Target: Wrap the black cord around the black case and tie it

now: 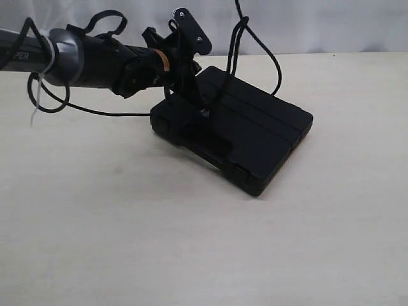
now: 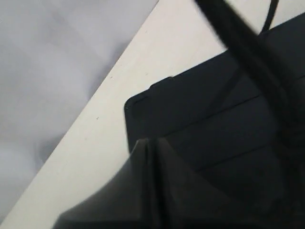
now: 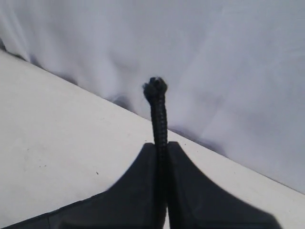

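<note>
Firmly, the right end effector (image 3: 162, 149) is clamped on the black cord (image 3: 159, 119), whose knotted tip pokes just beyond its fingers. The left end effector (image 2: 148, 157), jaws pressed together with nothing visible between them, is over a corner of the black case (image 1: 255, 134), which lies flat on the worktop (image 1: 191, 242). The left arm (image 1: 89, 57) reaches in low, wrist bent downward. The cord rises from the lid past the top of the exterior view.

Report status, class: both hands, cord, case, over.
Left hand shut, over black case. Right hand shut on black cord near its knotted end. Cord rises slack off case.
</note>
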Available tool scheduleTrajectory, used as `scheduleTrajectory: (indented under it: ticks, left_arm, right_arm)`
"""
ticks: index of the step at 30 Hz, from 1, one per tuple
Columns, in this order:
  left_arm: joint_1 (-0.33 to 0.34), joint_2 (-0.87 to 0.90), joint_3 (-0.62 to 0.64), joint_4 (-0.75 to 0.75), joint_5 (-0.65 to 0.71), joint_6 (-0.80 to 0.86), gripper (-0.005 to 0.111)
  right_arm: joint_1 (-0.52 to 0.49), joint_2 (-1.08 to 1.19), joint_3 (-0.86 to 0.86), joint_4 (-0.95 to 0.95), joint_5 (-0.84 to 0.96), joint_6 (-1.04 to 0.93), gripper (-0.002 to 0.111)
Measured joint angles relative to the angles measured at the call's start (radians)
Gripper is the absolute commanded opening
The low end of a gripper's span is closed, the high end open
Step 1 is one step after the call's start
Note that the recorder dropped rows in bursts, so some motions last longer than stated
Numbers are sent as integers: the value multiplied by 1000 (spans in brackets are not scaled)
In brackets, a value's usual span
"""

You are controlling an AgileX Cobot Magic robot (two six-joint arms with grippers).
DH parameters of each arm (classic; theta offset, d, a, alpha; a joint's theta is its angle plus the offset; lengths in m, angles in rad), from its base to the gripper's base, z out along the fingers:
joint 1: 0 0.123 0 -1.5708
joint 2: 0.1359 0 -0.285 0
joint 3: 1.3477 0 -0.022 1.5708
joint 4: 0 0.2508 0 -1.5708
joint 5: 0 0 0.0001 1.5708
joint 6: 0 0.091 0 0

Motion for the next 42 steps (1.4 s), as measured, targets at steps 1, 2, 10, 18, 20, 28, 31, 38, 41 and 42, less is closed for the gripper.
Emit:
scheduleTrajectory:
  ticks: [1, 2, 10, 18, 20, 28, 31, 38, 41, 42]
  left_arm:
    - [-15, 0, 0, 0, -11, -19, 0]
    - [-29, 0, 0, 0, -32, -48, 0]
    - [-53, 4, 2, 0, -373, -233, 0]
    - [-56, 116, 2, 98, -476, -256, 0]
    - [-58, 143, 2, 229, -458, -307, 0]
    - [-135, 154, 2, 560, -368, -356, 0]
    - [-135, 154, 2, 569, -282, -356, 0]
    - [-135, 144, 0, 568, -183, -360, 0]
    - [-135, 126, 0, 544, -153, -360, 0]
    - [-133, 115, 0, 528, -144, -360, 0]
  right_arm:
    - [-11, 0, 0, 7, 2, 0, 4]
    - [-20, 0, 0, 14, 5, 0, 4]
    - [-49, 0, 13, 32, 31, 0, 4]
    - [-49, 0, 13, 43, 61, -4, 4]
    - [-49, 0, 13, 43, 61, -4, 4]
    - [-49, 0, 13, 47, -5, 18, 4]
    - [-51, 0, 13, 47, -36, 26, 4]
    - [-85, 0, 13, 73, -92, 75, 4]
    - [-96, 0, 13, 78, -99, 78, 4]
    - [-99, 0, 13, 87, -99, 78, 4]
